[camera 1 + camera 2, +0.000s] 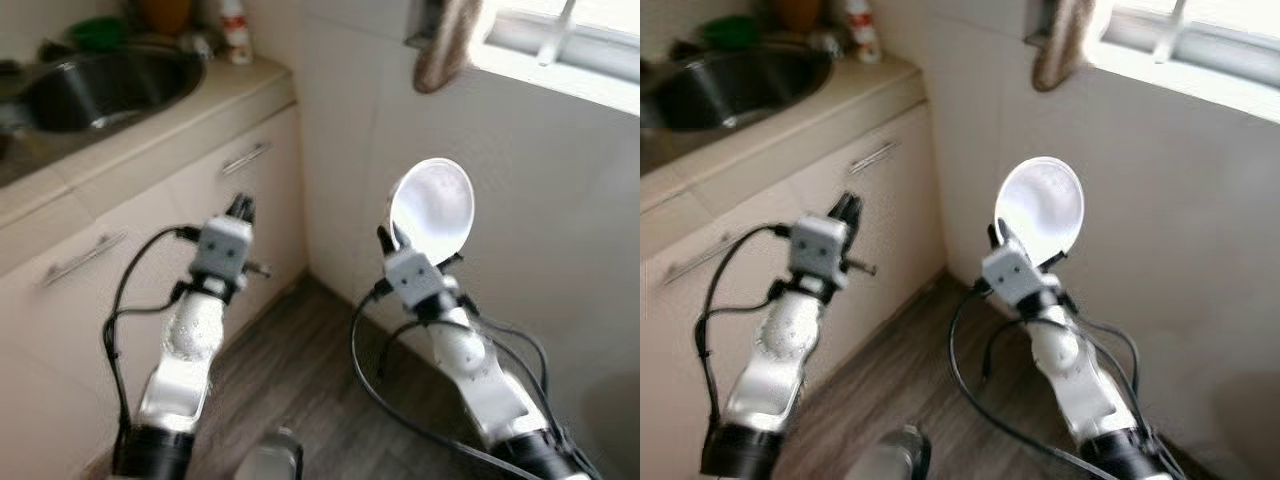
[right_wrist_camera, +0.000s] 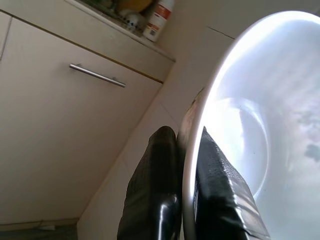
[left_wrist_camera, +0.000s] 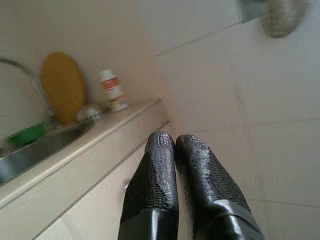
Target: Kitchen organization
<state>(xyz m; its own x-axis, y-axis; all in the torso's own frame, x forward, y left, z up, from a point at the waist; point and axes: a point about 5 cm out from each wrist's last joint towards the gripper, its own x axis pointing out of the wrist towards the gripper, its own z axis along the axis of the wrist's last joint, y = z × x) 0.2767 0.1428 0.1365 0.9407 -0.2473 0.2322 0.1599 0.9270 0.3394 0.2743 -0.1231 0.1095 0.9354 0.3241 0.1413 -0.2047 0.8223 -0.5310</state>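
My right gripper is shut on the rim of a white bowl, held up on edge in front of the tiled wall. In the right wrist view the bowl has its rim pinched between the two black fingers. My left gripper is raised before the cabinet front, shut with nothing in it; its fingers press together in the left wrist view. The steel sink is set in the beige counter at the upper left.
Two cabinet handles run along the beige cabinet fronts. A white bottle with a red label, a green item and a yellow board stand by the sink. A brown cloth hangs near the window. Dark wooden floor lies below.
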